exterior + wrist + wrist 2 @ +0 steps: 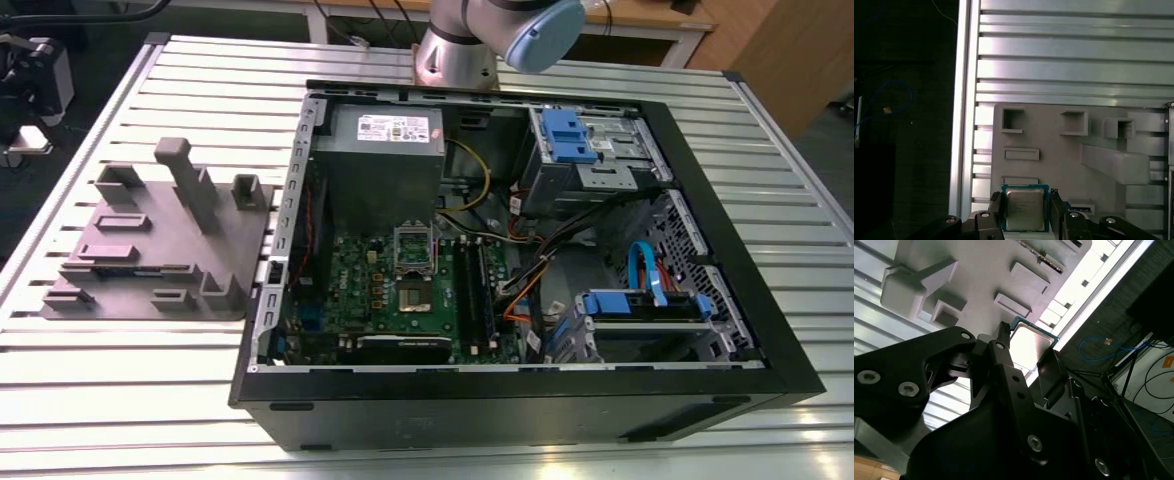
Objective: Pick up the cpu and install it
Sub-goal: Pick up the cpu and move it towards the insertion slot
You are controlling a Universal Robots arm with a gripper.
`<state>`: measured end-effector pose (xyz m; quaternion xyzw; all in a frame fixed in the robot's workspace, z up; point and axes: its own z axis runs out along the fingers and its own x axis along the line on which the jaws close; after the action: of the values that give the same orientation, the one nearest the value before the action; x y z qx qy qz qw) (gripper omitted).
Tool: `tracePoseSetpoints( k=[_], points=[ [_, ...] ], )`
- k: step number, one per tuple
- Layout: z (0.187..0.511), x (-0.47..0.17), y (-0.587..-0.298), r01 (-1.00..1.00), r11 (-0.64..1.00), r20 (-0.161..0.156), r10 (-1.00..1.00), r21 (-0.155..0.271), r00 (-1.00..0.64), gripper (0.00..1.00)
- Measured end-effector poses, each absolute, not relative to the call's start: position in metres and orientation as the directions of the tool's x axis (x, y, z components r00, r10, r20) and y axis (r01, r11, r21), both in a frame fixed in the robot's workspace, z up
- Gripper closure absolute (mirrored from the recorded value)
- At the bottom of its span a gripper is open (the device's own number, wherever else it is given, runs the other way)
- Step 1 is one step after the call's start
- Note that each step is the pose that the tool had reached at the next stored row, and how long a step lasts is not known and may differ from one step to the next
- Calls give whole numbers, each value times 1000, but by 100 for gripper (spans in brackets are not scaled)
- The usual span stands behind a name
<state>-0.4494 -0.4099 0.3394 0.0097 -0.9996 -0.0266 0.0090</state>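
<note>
Cpu [1025, 207]: square chip, gripped on two opposite edges by the end effector [1026, 214] in the first wrist view; remaining edges free. Location: over grey moulded tray [1054, 150], near its corner by the tabletop [1079, 65] rim; slatted surface extends beyond.

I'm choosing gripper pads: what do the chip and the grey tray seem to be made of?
Chip: metal top plate, silvery with a soft sheen that catches light, on a thin blue-green board rim. Tray: probably moulded plastic, matte uniform grey with no glint, though painted metal cannot be ruled out.
</note>
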Motion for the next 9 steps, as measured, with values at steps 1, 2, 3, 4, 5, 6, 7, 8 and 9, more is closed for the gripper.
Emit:
tracePoseSetpoints(
  k=[1,2,3,4,5,6,7,8,9],
  points=[
    [340,-449,-410,-19,998,17,-20,53,-1000,53],
    [340,-449,-410,-19,998,17,-20,53,-1000,53],
    [340,-449,-410,-19,998,17,-20,53,-1000,53],
    [341,-449,-410,-19,998,17,-20,53,-1000,53],
    [341,-449,-410,-19,998,17,-20,53,-1000,53],
    [341,-449,-410,-19,998,17,-20,53,-1000,53],
    [341,-449,-410,-19,998,17,-20,53,-1000,53],
    [342,-449,-410,-19,998,17,-20,53,-1000,53],
    [342,-449,-410,-19,998,17,-20,53,-1000,53]
  ],
)
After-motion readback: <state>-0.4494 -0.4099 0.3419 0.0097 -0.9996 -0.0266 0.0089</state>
